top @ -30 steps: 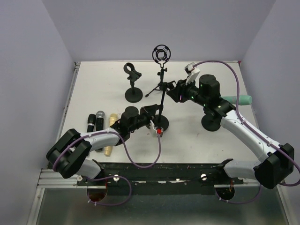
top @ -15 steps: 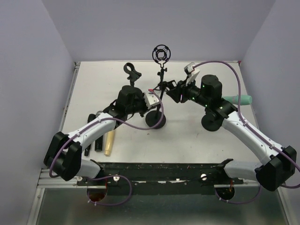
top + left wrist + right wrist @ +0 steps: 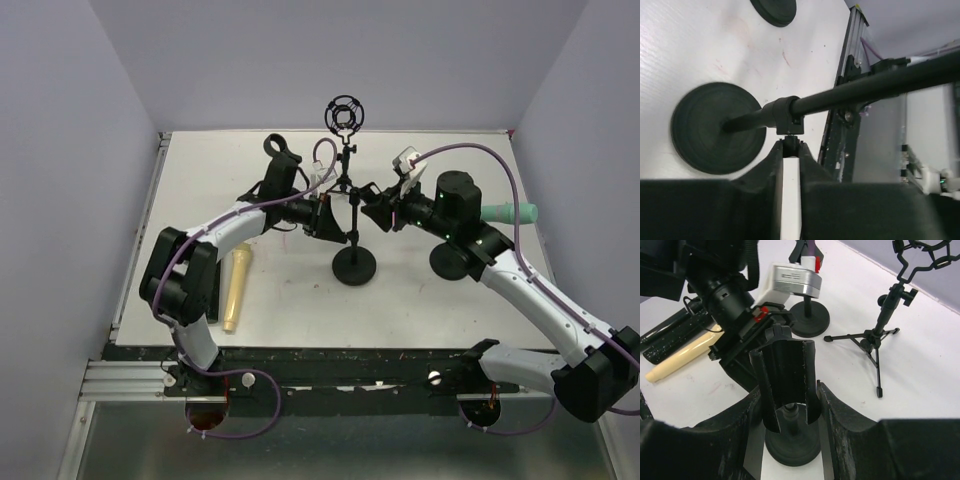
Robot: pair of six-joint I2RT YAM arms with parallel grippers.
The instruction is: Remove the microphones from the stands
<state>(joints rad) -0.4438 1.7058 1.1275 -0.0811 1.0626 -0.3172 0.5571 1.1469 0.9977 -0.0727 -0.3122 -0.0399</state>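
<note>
A teal microphone (image 3: 510, 212) sticks out sideways behind my right arm, above a round stand base (image 3: 450, 262). In the middle stands a black stand (image 3: 355, 265) with an empty U-shaped clip (image 3: 785, 380). My right gripper (image 3: 372, 208) (image 3: 787, 390) is shut on that clip from the right. My left gripper (image 3: 338, 215) (image 3: 791, 144) reaches in from the left and is shut on a small knob under the collar (image 3: 787, 114) of the stand's pole. A cream microphone (image 3: 236, 285) lies on the table at the left.
A tripod stand with a round shock mount (image 3: 345, 115) stands at the back centre. Another clip stand (image 3: 280, 155) is at the back left, behind my left arm. Black microphones (image 3: 670, 337) lie beside the cream one. Purple walls close in the table.
My left arm has turned its gripper round at the stand's pole. The stand's base has shifted slightly. The right gripper keeps its hold.
</note>
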